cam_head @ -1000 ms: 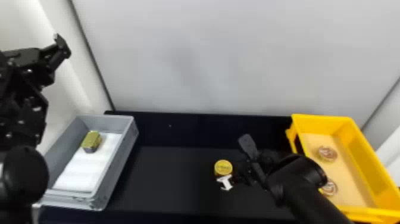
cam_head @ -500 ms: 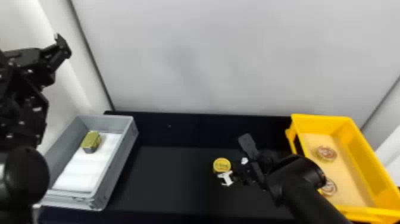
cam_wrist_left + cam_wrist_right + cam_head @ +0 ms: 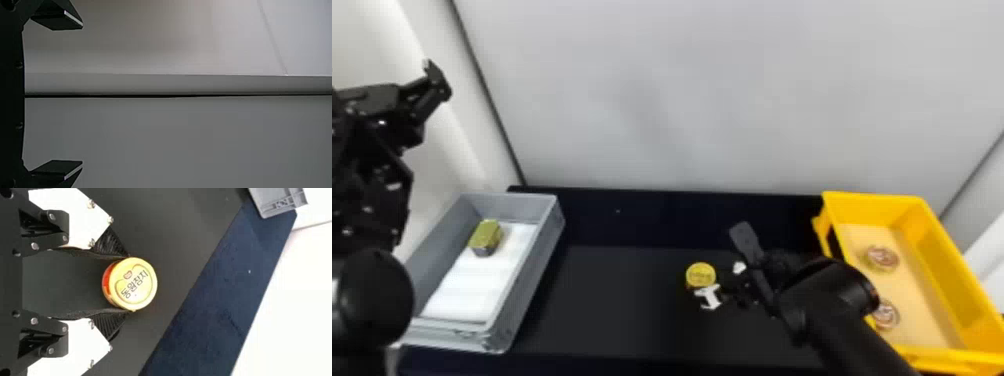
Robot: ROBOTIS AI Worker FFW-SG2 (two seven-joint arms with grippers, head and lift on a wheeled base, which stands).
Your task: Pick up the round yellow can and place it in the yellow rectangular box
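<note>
Nearest, at the left of the head view, the left arm (image 3: 369,190) stands parked, its rounded dark joint low and its linkage rising along that edge. High at its end is the left gripper (image 3: 434,82), and the left wrist view has its fingers (image 3: 58,168) spread wide open.

Opposite, the right arm (image 3: 852,325) comes in from the bottom edge and slants forward and leftward over the right part of the bench (image 3: 612,310), its thick forearm passing close by the near left corner of the yellow rectangular box (image 3: 947,260). Its wrist is bent so that the right gripper (image 3: 704,282) points inward, toward the middle of the bench. Both right fingers (image 3: 111,243) are closed on the round yellow can (image 3: 701,275), one against each side, with the lid facing up; whether its base touches the bench I cannot tell.

At the bench's right end, that box holds two round cans, the nearer one (image 3: 885,315) by the left wall and the farther one (image 3: 882,258) deeper in. At the left end sits a grey box (image 3: 532,285) with a white liner (image 3: 472,290), and a squarish gold-green can (image 3: 486,236) toward its far end. Beyond the bench's far edge rises a pale wall (image 3: 722,100).
</note>
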